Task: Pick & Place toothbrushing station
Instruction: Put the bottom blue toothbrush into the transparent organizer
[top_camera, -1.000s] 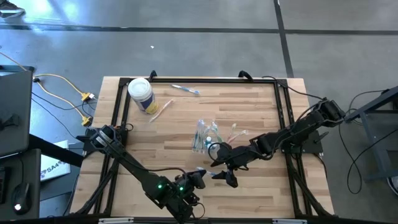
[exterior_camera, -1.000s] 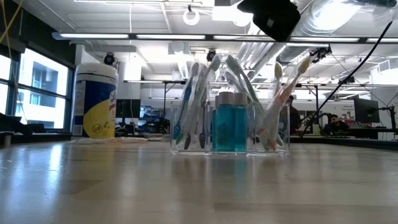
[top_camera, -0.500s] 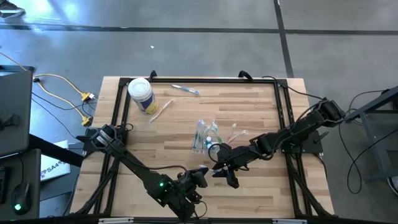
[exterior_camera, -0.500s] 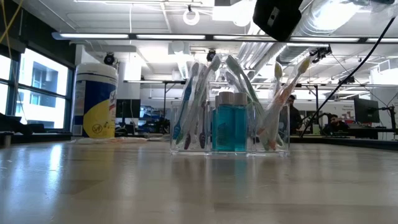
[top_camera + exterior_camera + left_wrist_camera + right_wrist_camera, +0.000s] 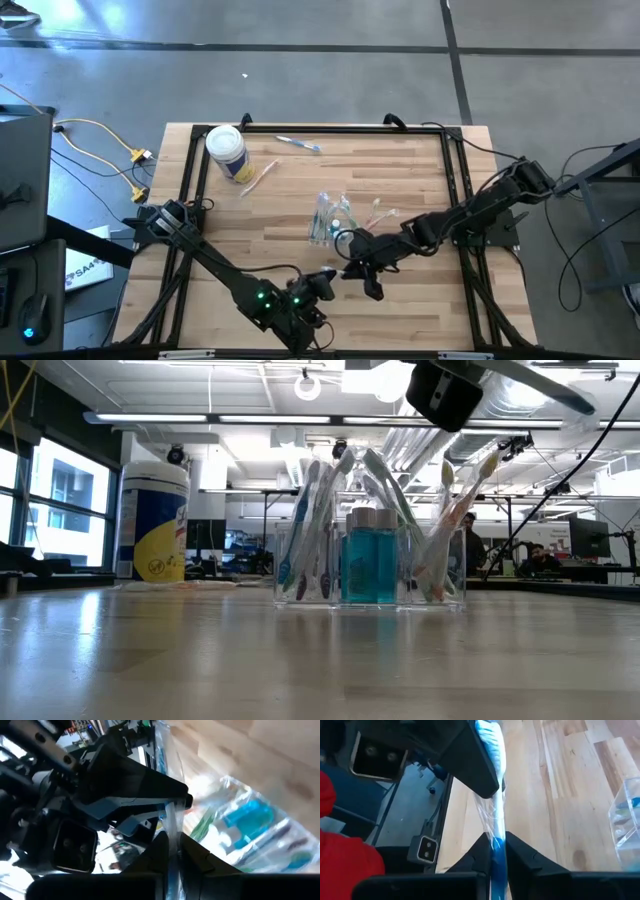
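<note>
A blue toothbrush in a clear wrapper (image 5: 493, 795) hangs above the table's near middle, between my two grippers. My left gripper (image 5: 328, 279) is shut on one end and my right gripper (image 5: 352, 272) on the other. The left wrist view shows the wrapper (image 5: 172, 820) running from my left fingers to the right gripper's fingers beyond. The toothbrushing station (image 5: 335, 220), a clear holder with several toothbrushes and a blue bottle (image 5: 370, 565), stands on the table just beyond the grippers. My left gripper pinches the wrapped toothbrush between its two fingers, on the clear wrapper (image 5: 173, 831) at one end. The toothbrush is clear of the table. My right gripper pinches the other end, on the blue handle inside the wrapper (image 5: 496, 831), between its two fingers. The toothbrush reaches from there to the left gripper's fingers (image 5: 482, 770).
A white-lidded canister with a yellow label (image 5: 227, 152) stands at the far left. Two loose toothbrushes lie on the table near it, one (image 5: 298, 144) by the far edge and one (image 5: 258, 178) beside the canister. A black frame (image 5: 450, 160) runs around the table.
My right gripper has shut on the toothbrush that my left gripper holds. Both arms have stayed nearly in place, and the station has not moved.
</note>
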`<action>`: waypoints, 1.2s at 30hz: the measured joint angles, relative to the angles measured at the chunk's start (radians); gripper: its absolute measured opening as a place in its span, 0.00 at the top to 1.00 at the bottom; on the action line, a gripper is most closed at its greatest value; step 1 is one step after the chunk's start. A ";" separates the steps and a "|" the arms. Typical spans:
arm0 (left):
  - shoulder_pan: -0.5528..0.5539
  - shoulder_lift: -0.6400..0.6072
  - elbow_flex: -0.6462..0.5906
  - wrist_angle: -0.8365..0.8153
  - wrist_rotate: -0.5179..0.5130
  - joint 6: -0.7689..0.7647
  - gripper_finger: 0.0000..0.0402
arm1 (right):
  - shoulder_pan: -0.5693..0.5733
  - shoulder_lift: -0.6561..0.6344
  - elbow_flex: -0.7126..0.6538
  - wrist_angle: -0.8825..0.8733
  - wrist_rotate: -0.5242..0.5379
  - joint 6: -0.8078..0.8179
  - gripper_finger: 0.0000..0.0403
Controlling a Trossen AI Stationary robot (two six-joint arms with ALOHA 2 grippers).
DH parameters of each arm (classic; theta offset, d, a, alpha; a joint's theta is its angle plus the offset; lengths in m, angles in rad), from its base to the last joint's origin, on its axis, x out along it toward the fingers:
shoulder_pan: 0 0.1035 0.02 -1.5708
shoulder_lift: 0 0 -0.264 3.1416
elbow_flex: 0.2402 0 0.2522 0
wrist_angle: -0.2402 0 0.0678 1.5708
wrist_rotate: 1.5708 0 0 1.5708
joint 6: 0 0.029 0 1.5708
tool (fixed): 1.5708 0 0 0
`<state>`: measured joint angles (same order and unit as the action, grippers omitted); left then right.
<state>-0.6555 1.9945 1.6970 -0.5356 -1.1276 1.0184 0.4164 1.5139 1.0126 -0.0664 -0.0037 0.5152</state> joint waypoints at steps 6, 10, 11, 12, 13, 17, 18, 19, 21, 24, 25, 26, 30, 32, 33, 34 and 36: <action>0.000 0.000 0.000 0.093 0.025 -0.091 0.82 | 0.001 0.000 0.000 -0.004 -0.004 -0.025 0.94; 0.001 0.000 0.000 0.134 0.022 -0.126 0.70 | 0.001 0.000 0.000 -0.004 -0.001 -0.029 0.94; 0.001 0.000 0.000 0.137 0.022 -0.134 0.67 | 0.001 0.000 0.000 -0.004 -0.002 -0.030 0.95; 0.001 0.000 0.000 0.139 0.022 -0.137 0.64 | 0.002 -0.002 0.000 -0.006 -0.003 -0.029 0.95; 0.001 0.000 0.000 0.142 0.022 -0.137 0.61 | 0.006 -0.003 0.000 -0.010 -0.002 -0.029 0.95; 0.001 0.000 0.000 0.148 0.022 -0.140 0.53 | 0.017 -0.005 0.000 -0.019 0.002 -0.026 0.95; 0.001 0.000 0.000 0.148 0.022 -0.143 0.51 | 0.021 -0.005 0.000 -0.027 0.004 -0.026 0.95; 0.001 0.000 0.000 0.147 0.022 -0.156 0.49 | 0.023 -0.005 0.000 -0.034 0.004 -0.025 0.95; 0.001 0.000 0.000 0.148 0.018 -0.188 0.47 | 0.032 -0.008 0.000 -0.043 0.017 -0.018 0.95; -0.008 0.000 0.000 0.149 -0.015 -0.215 0.45 | 0.052 -0.036 0.000 -0.075 0.071 -0.017 0.95; -0.014 0.000 0.000 0.154 -0.033 -0.215 0.45 | 0.057 -0.050 0.000 -0.085 0.092 -0.016 0.95; -0.020 0.000 0.000 0.164 -0.058 -0.215 0.44 | 0.064 -0.065 0.000 -0.106 0.118 -0.014 0.95; -0.044 0.000 0.000 0.242 -0.150 -0.216 0.44 | 0.100 -0.133 0.000 -0.151 0.225 -0.014 0.95; -0.055 0.000 0.000 0.282 -0.187 -0.222 0.44 | 0.128 -0.166 0.000 -0.168 0.292 -0.021 0.95; -0.060 0.000 0.000 0.298 -0.195 -0.232 0.44 | 0.142 -0.178 0.000 -0.164 0.324 -0.032 0.95; -0.062 -0.001 0.000 0.308 -0.196 -0.246 0.44 | 0.155 -0.188 0.001 -0.160 0.351 -0.046 0.95; -0.066 -0.009 0.000 0.306 -0.196 -0.297 0.44 | 0.189 -0.207 0.001 -0.163 0.396 -0.071 0.95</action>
<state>-0.7219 1.9860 1.6966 -0.2295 -1.3240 0.7214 0.6053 1.3070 1.0134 -0.2295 0.3921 0.4437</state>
